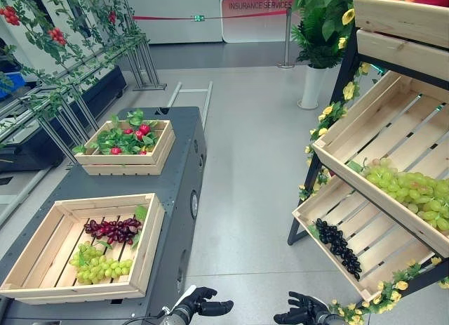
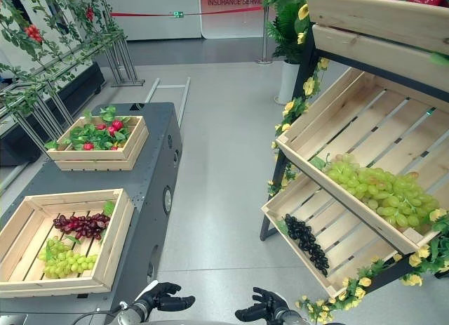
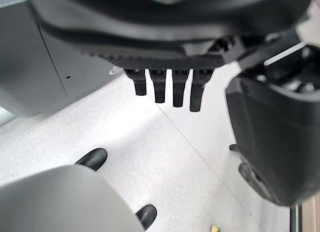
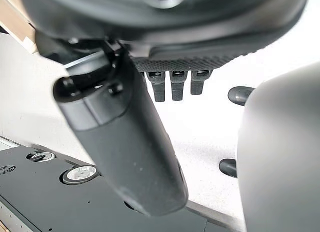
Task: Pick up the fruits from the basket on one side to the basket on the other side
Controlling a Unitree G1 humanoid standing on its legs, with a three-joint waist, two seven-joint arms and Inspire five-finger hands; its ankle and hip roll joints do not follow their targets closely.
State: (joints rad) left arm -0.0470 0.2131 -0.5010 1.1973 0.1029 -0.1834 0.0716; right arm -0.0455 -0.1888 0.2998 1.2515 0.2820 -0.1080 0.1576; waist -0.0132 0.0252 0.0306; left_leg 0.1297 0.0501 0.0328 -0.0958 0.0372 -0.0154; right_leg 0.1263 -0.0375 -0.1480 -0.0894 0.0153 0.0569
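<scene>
On the dark cart (image 1: pixel 181 172) at my left stands a wooden crate (image 1: pixel 150 249) holding red grapes (image 1: pixel 112 229) and green grapes (image 1: pixel 98 266). A smaller crate (image 1: pixel 163 148) farther back holds leaves and red fruits (image 1: pixel 140 130). On the slanted shelf at my right, one crate (image 1: pixel 335 162) carries green grapes (image 1: pixel 410 191) and the lower crate (image 1: pixel 307 218) carries black grapes (image 1: pixel 338 246). My left hand (image 1: pixel 201 305) and right hand (image 1: pixel 302 313) hang low over the floor between cart and shelf. Both are open and hold nothing, with straight fingers (image 3: pixel 172 89) (image 4: pixel 177 84) in the wrist views.
A grey floor aisle runs between the cart and the shelf. A potted plant (image 1: pixel 317 30) in a white pot (image 1: pixel 312 88) and a barrier post (image 1: pixel 286 37) stand at the far end. Metal racks with vines (image 1: pixel 70 69) line the left side.
</scene>
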